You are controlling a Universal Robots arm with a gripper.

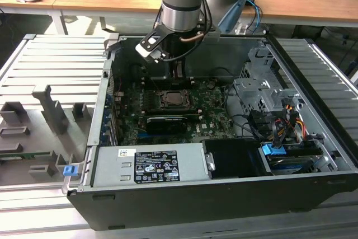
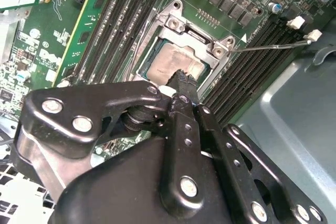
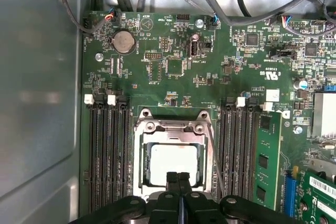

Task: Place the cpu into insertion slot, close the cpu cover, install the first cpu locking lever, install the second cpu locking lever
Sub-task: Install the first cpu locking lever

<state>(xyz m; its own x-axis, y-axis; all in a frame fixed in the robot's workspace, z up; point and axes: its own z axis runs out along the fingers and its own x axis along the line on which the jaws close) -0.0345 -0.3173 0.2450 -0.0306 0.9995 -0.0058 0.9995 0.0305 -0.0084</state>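
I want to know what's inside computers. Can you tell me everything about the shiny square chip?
The cpu is a small flat square with a pale silver-grey metal face. It lies flat inside the cut-out of the silver cpu cover, on the green board, with long black slots on both sides. The gripper, its black fingertips shut, hangs over one edge; I cannot tell whether it touches the chip.

We see the gripper (image 2: 184, 81) w/ fingers pressed together, tip just over an edge of the cpu (image 2: 172, 60); cpu cover (image 2: 181, 24) lies flat round it; black mem slots (image 2: 244, 69) flank it on green board (image 2: 37, 61).
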